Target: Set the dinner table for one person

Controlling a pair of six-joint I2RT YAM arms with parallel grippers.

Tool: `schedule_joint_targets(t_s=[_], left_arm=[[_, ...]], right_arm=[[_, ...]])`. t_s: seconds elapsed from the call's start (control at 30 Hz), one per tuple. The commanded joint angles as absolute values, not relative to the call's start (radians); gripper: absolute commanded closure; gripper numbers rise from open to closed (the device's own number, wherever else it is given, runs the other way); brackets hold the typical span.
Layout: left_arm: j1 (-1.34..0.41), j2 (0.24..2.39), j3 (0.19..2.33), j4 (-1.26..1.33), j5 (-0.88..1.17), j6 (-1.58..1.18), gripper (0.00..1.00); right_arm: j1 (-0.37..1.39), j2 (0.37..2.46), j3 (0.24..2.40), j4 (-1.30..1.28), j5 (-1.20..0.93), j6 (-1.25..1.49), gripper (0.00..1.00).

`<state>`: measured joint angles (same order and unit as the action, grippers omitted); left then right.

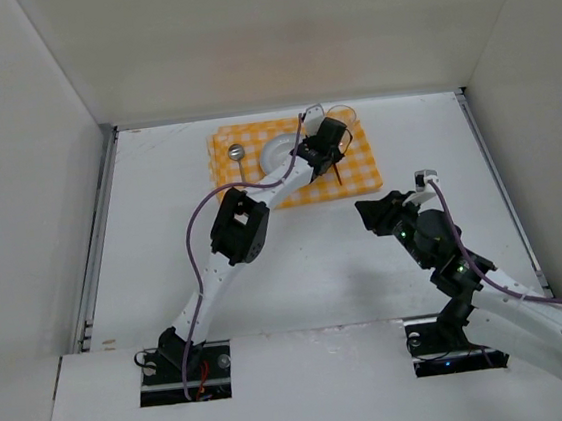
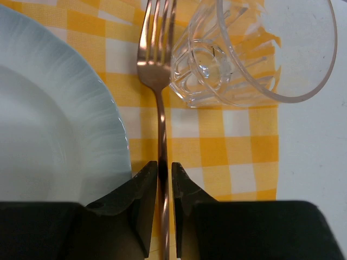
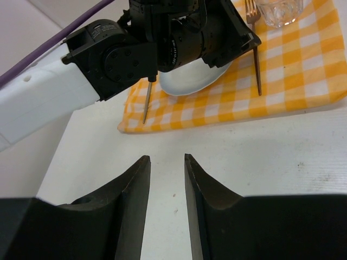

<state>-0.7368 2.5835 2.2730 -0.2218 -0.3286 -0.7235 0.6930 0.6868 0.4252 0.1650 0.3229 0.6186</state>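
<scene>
On the white dinner table (image 1: 297,269) lies an orange-and-white checked cloth (image 1: 360,178) with a white plate (image 2: 49,119) on it. A copper fork (image 2: 160,81) rests on the cloth just right of the plate, tines beside a clear glass (image 2: 244,54). My left gripper (image 2: 164,170) straddles the fork's handle, jaws a sliver apart from it on each side, open only narrowly. A spoon (image 1: 238,155) lies left of the plate. My right gripper (image 3: 165,160) hovers open over bare table in front of the cloth, nothing between its fingers.
The left arm (image 3: 162,38) reaches over the plate and hides part of it from the right wrist camera. Metal strips (image 1: 98,240) edge the table at left and right, and white walls enclose it on three sides.
</scene>
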Motion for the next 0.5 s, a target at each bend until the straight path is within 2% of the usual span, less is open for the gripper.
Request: schedule_joint_targets(t_s=[0.0, 0.2, 0.47], left_arm=[[-0.736, 2.557, 2.313, -0.268, -0.158, -0.69, 0.81], [-0.74, 2.49, 2.257, -0.253, -0.173, -0.658, 0.6], [-0.771, 2.292, 2.105, -0.224, -0.176, -0.58, 0.46]], right_arm=[[0.685, 0.678, 0.417, 0.216, 0.313, 0.624, 0.63], [0.685, 0.683, 0.419, 0.218, 0.313, 0.624, 0.63], [0.685, 0.641, 0.407, 0.219, 0.327, 0.624, 0.63]])
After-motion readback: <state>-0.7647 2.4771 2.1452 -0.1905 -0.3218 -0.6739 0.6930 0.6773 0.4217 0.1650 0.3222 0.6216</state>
